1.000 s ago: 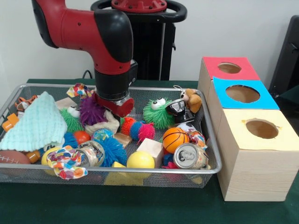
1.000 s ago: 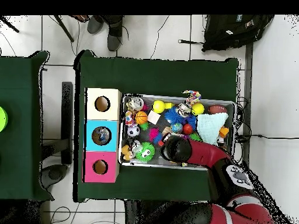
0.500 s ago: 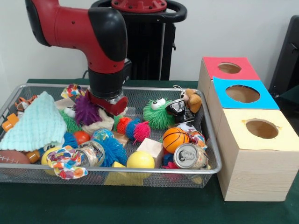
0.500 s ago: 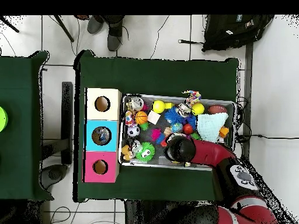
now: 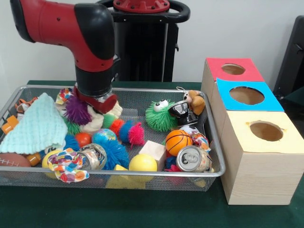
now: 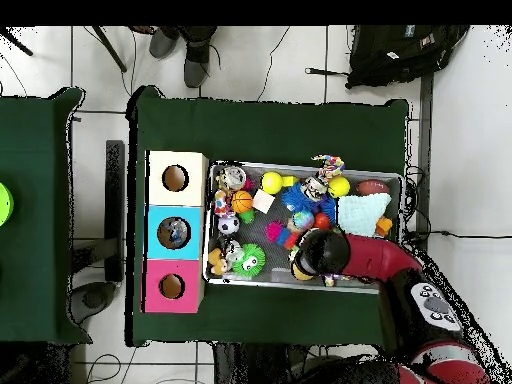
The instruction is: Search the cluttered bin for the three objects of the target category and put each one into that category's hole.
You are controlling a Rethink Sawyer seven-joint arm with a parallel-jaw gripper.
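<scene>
One red and black robot arm's gripper (image 5: 96, 100), grip state indiscernible, is hanging over one wire mesh bin (image 5: 214, 142) at frame left, beside three wooden boxes (image 5: 259, 161).

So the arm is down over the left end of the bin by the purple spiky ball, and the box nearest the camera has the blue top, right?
Not quite. In the front view the box nearest the camera has the yellow top; the blue top is on the middle box. The rest holds: the arm is down over the left end of the bin by the purple spiky ball.
</scene>
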